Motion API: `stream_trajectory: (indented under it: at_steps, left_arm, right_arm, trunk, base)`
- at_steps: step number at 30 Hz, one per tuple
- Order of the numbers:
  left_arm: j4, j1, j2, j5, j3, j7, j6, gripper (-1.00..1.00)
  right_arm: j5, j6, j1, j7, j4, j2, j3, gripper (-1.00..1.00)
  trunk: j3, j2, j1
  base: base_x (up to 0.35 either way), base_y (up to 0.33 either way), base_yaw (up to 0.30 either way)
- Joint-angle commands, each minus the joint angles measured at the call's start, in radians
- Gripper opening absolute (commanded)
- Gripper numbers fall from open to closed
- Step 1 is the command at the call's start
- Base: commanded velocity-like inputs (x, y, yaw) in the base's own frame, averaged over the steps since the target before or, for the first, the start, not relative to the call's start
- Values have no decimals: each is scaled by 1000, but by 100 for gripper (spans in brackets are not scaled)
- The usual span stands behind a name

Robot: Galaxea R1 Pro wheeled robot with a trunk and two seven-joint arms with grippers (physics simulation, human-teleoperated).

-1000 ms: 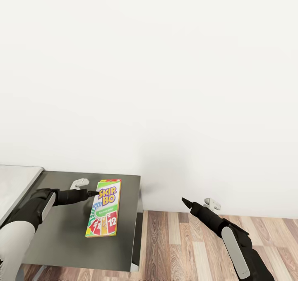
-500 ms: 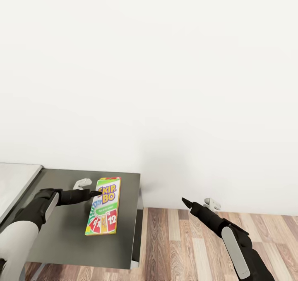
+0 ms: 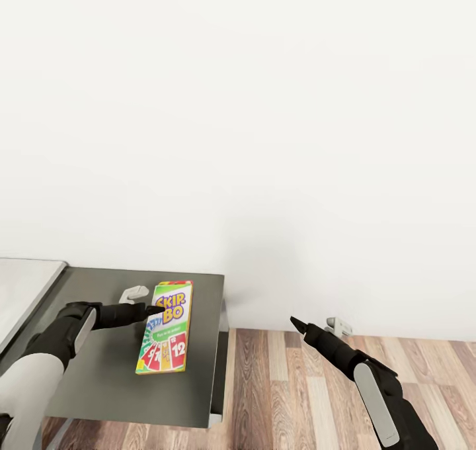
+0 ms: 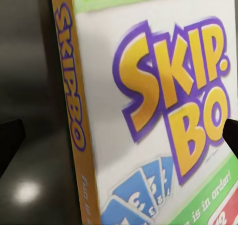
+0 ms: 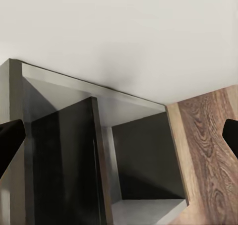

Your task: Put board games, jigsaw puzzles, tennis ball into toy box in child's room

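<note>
My left claw point(image 3: 158, 309) has advanced onto the Skip-Bo box point(image 3: 166, 328), fingers spread astride its edge; no grasp yet.

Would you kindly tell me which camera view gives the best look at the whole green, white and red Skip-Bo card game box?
The head view: the flat Skip-Bo box lies whole on the dark grey table section, with the left tool at its far end. The left wrist view gives a cropped close-up of its logo and orange side.

Skip-Bo box point(image 3: 165, 329) reads "SKIP-BO" (also "12", "is in order!").
</note>
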Motion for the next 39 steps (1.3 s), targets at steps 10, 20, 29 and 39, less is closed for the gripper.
stream_trajectory:
  at_steps: [10, 20, 29, 39]
  left_arm:
    - [0, -1, -7, -1, 4, -3, 8, 100]
    - [0, -1, -16, -2, 2, -7, 4, 100]
    - [0, -1, -16, -1, 2, -19, 1, 100]
    - [1, -1, -16, -1, 2, -23, -1, 100]
  right_arm:
    - [-2, 6, -1, 3, -1, 0, -2, 100]
    - [-2, 6, -1, 3, -1, 0, -2, 100]
    - [-2, 6, -1, 3, -1, 0, -2, 100]
    - [-2, 6, -1, 3, -1, 0, -2, 100]
  trunk:
    - [-3, -2, 1]
    - [-3, -2, 1]
    - [-3, -2, 1]
    - [-3, -2, 1]
  base:
    - [0, -87, 0]
    - [0, -53, 0]
    - [0, -92, 0]
    - [0, -122, 0]
